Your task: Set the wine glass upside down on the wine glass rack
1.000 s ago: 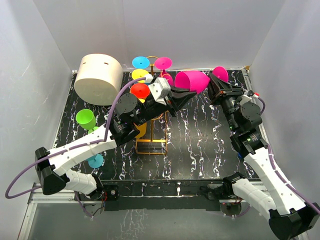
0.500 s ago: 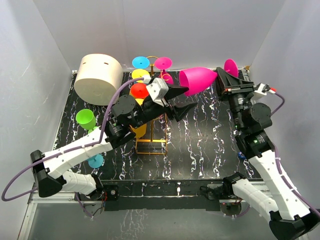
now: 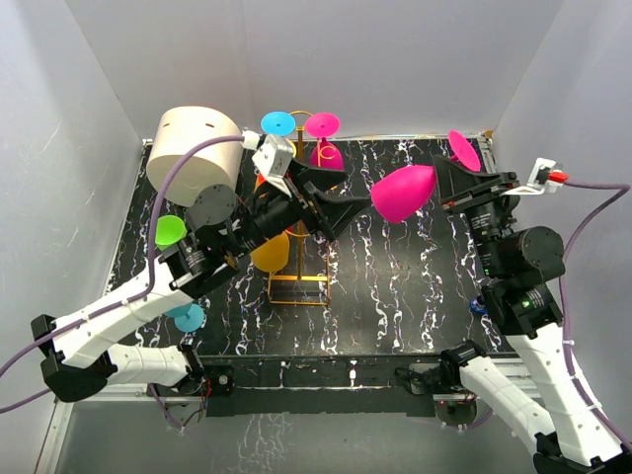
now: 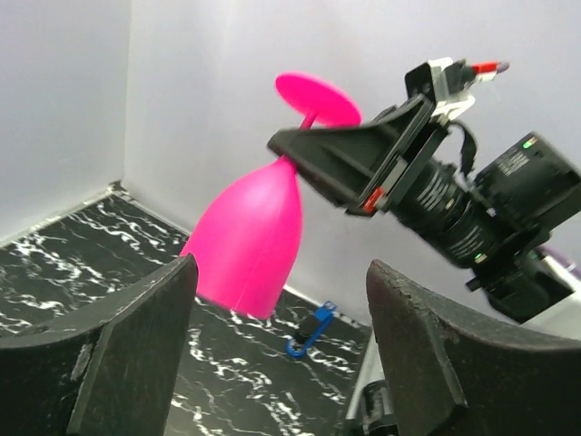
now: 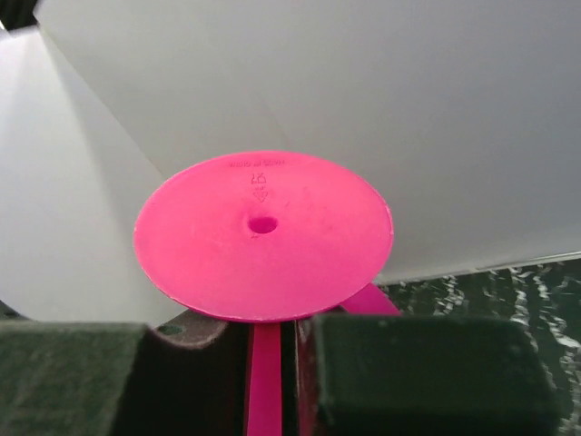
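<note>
The right tool [image 3: 442,178] pinches the pink wine glass [image 3: 403,193] by its stem — bowl tipped out ahead of it, off the surface [image 3: 395,286]. The left tool [image 3: 355,188], spread wide, faces the bowl. Looks light, stiff, slick plastic — a stem grip suits it.

A: Any readable text or labels anywhere?
B: None legible. The pink wine glass [image 5: 272,263] had a moulded line of lettering and a small symbol near the hole in its foot (underside, right wrist view), both too small to read.
</note>
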{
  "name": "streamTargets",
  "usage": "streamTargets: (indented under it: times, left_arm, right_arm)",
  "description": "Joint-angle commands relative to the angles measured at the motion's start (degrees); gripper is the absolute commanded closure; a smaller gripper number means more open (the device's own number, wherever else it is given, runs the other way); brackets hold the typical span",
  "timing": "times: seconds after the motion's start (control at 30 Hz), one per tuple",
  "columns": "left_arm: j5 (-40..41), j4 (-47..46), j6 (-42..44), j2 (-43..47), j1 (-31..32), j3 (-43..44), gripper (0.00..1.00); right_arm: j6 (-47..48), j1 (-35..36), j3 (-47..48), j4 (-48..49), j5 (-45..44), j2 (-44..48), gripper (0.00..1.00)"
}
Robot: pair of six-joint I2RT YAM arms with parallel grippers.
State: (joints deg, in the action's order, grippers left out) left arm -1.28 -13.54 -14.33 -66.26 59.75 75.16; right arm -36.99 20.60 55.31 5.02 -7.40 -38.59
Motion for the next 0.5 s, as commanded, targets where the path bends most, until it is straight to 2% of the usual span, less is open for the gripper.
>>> streamTargets:
  times: [0.0,0.13,0.27,0.47]
  left_arm:
    - [-0.7,4.5,-12.0,-1.5,0.2,6.4,0.26]
    - [-4.0,1.0,-22.2,-3.7,0.2,7.1,0.25]
    - [-3.5,0.6,-27.5,-5.4,0.2,7.8,0.25]
    - [-4.6,8.8,-32.2,-10.9,0.2,14.8,0.25]
  right_arm:
    - [17.5,0.0,0.2,-3.6,7.6,1.6,1.0]
    - [25.5,0.0,-2.9,-2.5,17.5,3.8,1.0]
    - [28.8,0.0,-3.9,-1.7,22.6,4.0,1.0]
    - [32.5,-0.1,-4.2,-1.5,28.6,3.3,1.0]
